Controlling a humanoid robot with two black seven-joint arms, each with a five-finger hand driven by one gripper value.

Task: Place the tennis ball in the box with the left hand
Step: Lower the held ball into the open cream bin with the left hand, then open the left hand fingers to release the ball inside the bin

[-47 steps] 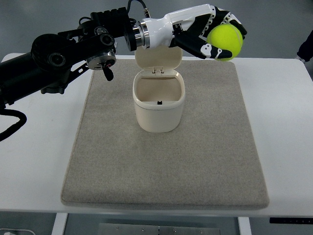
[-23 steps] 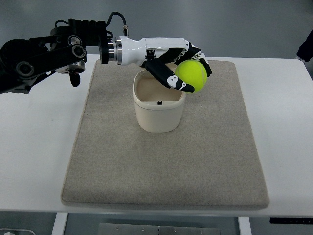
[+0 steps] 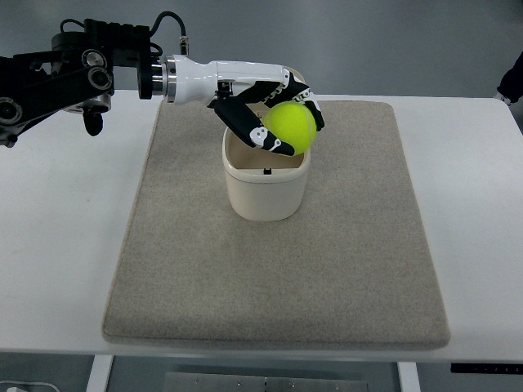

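Standing by the tabletop (image 3: pixel 474 204), I see the left hand (image 3: pixel 274 114) wrapped around the tennis ball (image 3: pixel 289 129), its dark fingers (image 3: pixel 253 131) curled under and over the yellow felt in a firm grasp. The arm reaches in from the left, above the far edge of the grey mat (image 3: pixel 351 261). The ball hangs over the box (image 3: pixel 265 186), a cream tub with rounded corners standing upright near the far middle of the mat. From where the camera looks, the ball sits above the far right part of the opening, overlapping the rim there; I cannot say how high it is above the rim.

The step in hand, as I judge it, is the drop. To do it well, the ball wants to be centred over the opening before the fingers loosen, which means a small shift toward the near left so that none of it overhangs the rim. Lowering the hand until the ball is just inside the mouth would help, since a tennis ball let go from height is likely to bounce back out or knock a light tub askew. The fingers beneath the ball need to clear the rim as they spread, and opening them gently should let the ball fall straight. The lid is hidden behind the hand, so I cannot tell how it stands. No right hand is visible.
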